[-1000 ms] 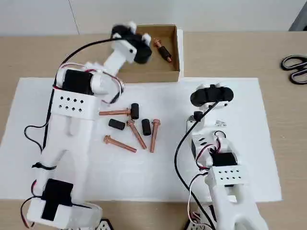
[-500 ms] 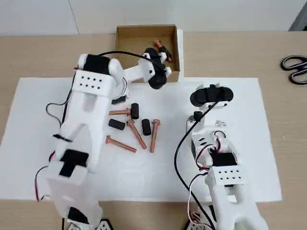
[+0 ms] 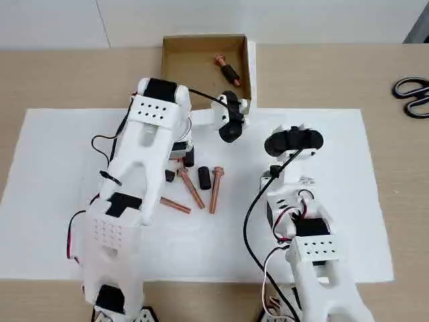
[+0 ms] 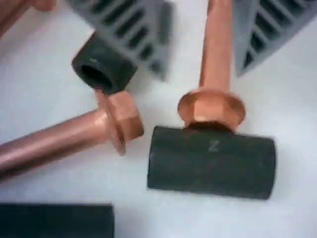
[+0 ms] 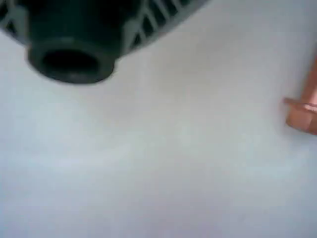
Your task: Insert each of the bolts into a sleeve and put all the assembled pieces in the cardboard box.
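Observation:
My left gripper (image 4: 200, 69) hangs open low over the loose parts, its grey fingers (image 4: 129, 29) on either side of a copper bolt's shaft (image 4: 218, 44). That bolt's head (image 4: 211, 106) touches a black sleeve (image 4: 211, 161) lying crosswise. A second bolt (image 4: 64, 141) and another sleeve (image 4: 104, 67) lie beside them. My right gripper (image 3: 293, 141) stands to the right of the parts, shut on a black sleeve (image 5: 72, 57) whose bore faces the camera. The cardboard box (image 3: 201, 84) at the back holds one assembled bolt and sleeve (image 3: 228, 67).
Loose bolts (image 3: 193, 188) (image 3: 214, 190) (image 3: 175, 204) and a sleeve (image 3: 204, 178) lie on the white sheet (image 3: 53, 201) between the arms. Scissors (image 3: 412, 94) rest at the table's far right. The left arm's body (image 3: 144, 154) covers part of the cluster.
The left arm has swung away from the cardboard box and come down over the loose bolts and sleeves. The right arm has hardly moved.

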### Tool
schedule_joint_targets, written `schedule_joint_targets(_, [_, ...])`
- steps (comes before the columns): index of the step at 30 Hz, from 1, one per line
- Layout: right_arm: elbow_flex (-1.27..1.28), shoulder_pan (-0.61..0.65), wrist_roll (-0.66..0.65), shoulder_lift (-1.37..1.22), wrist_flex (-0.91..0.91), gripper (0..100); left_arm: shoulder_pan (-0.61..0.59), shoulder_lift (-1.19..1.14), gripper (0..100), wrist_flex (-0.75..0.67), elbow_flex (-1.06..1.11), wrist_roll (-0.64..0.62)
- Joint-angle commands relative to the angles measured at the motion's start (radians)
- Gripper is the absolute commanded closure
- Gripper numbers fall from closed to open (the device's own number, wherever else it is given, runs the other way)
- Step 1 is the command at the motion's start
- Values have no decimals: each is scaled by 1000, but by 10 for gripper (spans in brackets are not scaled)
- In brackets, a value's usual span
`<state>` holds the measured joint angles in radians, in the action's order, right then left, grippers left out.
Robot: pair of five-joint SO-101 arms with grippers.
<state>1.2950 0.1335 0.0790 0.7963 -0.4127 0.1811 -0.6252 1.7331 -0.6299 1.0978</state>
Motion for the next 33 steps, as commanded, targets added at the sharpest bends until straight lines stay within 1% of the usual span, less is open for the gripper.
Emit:
schedule_joint_targets(1, [-8, -4, 0, 28, 24, 994, -31, 14, 870, 18, -54, 3])
schedule_joint_targets(7, [-8, -4, 0, 28, 24, 994, -63, 6, 870, 18, -51, 6])
schedule_joint_targets(15, [-8, -4, 0, 28, 24, 994, -66, -2, 870, 18, -47, 8])
schedule_joint_targets(21, [-8, -4, 0, 28, 24, 994, -66, -101, 870, 18, -56, 5])
schedule_joint_targets(25, [-8, -4, 0, 28, 24, 994, -66, -124, 870, 17, -56, 8])
schedule_joint_targets(33, [-8, -4, -3, 28, 24, 994, -66, -187, 870, -72, -56, 5])
